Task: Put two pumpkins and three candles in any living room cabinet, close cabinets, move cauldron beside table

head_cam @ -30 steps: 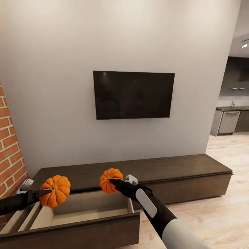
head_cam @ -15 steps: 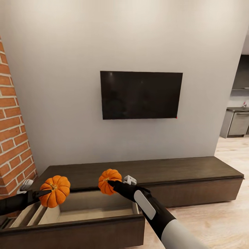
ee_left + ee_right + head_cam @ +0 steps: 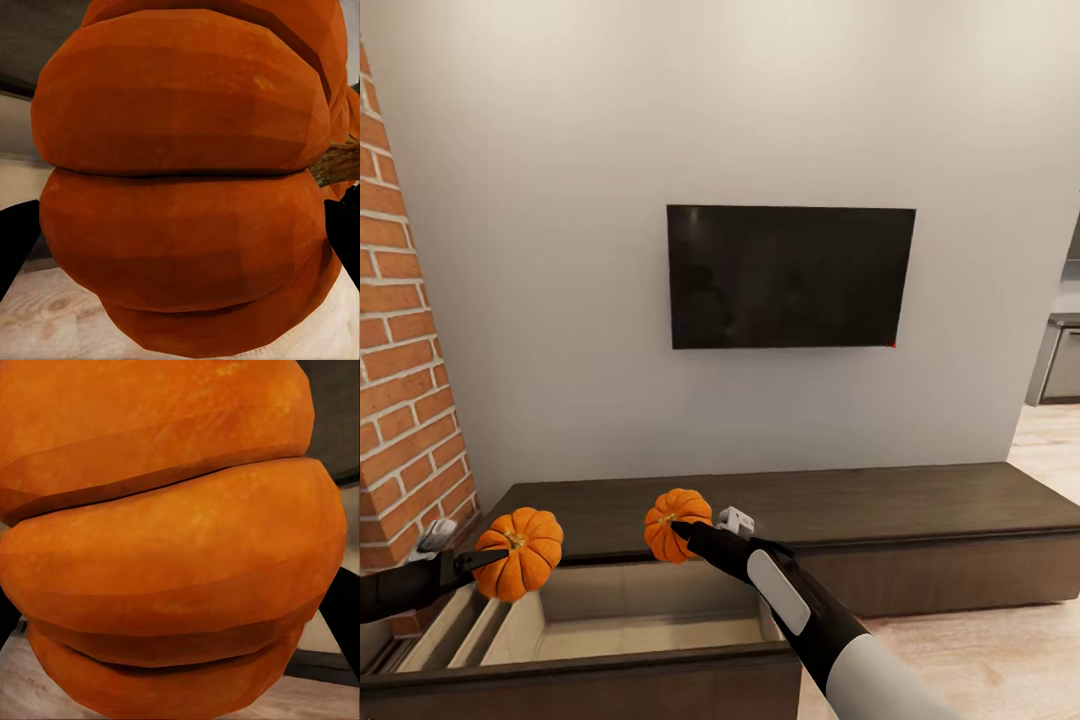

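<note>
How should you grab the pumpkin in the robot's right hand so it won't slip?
Across its top and bottom, as the right gripper does now: fingers come in from the side and squeeze the stem face and underside of the right pumpkin. The stem looks too short and thin to hold safely.

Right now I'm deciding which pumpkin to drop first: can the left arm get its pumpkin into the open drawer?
Probably yes. The left gripper holds its pumpkin over the left end of the open drawer, whose inside looks bare, with nothing visible between them.

Two pumpkins [image 3: 518, 553] [image 3: 678, 524] — one cabinet [image 3: 920, 520], one television [image 3: 790, 277].
</note>
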